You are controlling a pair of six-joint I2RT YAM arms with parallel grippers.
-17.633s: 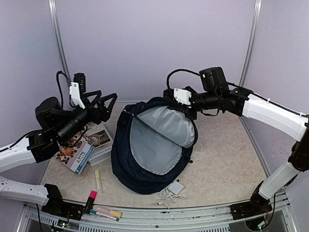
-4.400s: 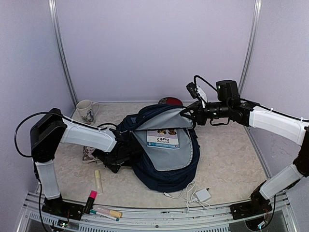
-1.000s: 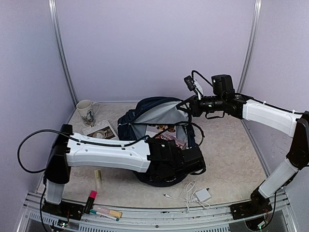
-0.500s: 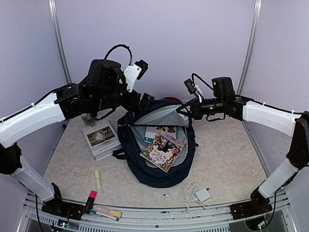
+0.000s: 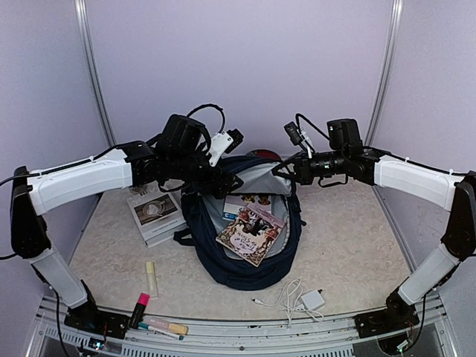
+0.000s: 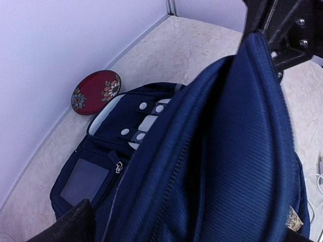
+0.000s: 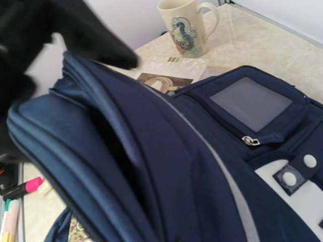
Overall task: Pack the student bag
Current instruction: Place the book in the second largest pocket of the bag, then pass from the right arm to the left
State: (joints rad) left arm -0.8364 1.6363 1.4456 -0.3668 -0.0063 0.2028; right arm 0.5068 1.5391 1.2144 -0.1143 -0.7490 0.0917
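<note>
Left gripper [image 5: 225, 181] sits at the upper-left rim of the backpack [image 5: 239, 272], jaws wide apart. On my left wrist feed the navy flap edge runs between the two fingers, not pinched. Right gripper [image 5: 285, 169] is clamped on the top edge of the flap [image 5: 256, 178] and holds it raised, grey lining facing the front.

Backpack lies in the middle of the bench [image 5: 357, 245], mouth open, top end toward the back wall. I see two books in the opening: a pink-covered book [image 5: 251, 236] tilted on top, partly covering a blue-labelled book [image 5: 238, 211].

Outside the backpack:
- third book [image 5: 155, 214] flat on the bench, just left of it
- mug [image 7: 187, 24] upright beyond that book, near the back wall
- red flowered plate [image 6: 96, 92] behind the backpack, by the wall
- white charger [image 5: 313, 300] with its cable, just in front of the backpack
- yellowish tube [image 5: 151, 277], pink highlighter [image 5: 140, 301] and pens [image 5: 165, 327] at the front-left edge
</note>
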